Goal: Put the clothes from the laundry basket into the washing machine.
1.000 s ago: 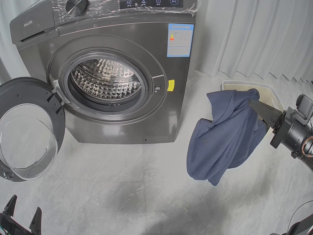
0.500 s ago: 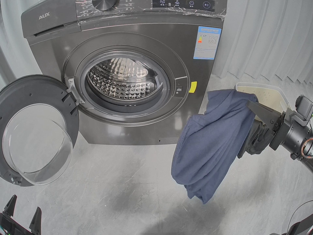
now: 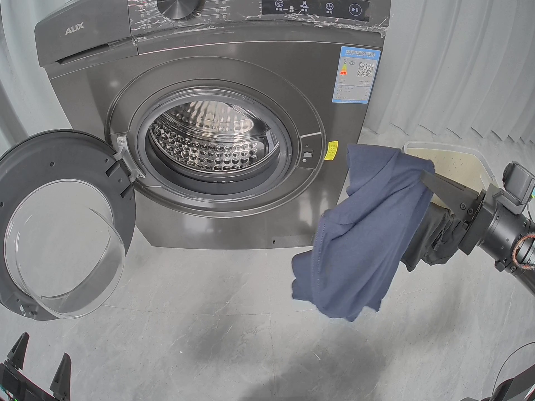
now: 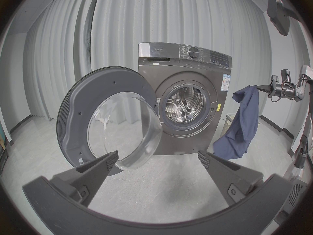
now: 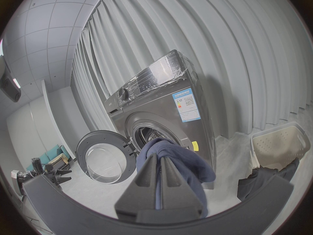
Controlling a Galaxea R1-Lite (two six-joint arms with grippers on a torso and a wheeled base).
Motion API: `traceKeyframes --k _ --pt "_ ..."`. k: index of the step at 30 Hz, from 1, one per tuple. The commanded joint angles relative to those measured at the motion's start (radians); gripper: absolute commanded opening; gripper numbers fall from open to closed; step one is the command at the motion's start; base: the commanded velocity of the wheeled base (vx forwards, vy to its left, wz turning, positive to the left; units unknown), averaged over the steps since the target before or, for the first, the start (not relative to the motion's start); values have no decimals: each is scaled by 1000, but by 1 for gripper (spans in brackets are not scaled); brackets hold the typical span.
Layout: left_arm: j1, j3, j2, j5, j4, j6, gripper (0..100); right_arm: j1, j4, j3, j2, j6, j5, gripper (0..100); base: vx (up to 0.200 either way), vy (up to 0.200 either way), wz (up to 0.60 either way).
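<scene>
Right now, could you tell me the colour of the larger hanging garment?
The garment is navy blue, best in the head view.

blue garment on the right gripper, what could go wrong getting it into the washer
The blue garment hangs long below the right gripper, so its hem may drape over the rim of the drum opening instead of going in. A dark garment hangs over the laundry basket's front rim; it might drop onto the floor.

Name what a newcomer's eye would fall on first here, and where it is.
A navy garment hangs from the shut right gripper, beside the white laundry basket. The washing machine has its round door swung wide open at the robot's left, baring the shiny drum.
</scene>
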Motion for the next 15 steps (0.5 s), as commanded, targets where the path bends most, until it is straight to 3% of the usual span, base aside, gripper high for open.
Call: traceKeyframes --k 1,2,14,15 --pt "-1 18 -13 0 0 -1 100 0 0 0 3 0 0 0 0 200 0" --pt "-1 18 -13 0 0 -1 100 0 0 0 4 0 0 0 0 200 0" --pt "-1 18 -13 0 0 -1 100 -1 1 1 3 0 -1 0 0 0 0" --pt "-1 18 -13 0 0 -1 100 -1 1 1 4 0 -1 0 -200 0 0"
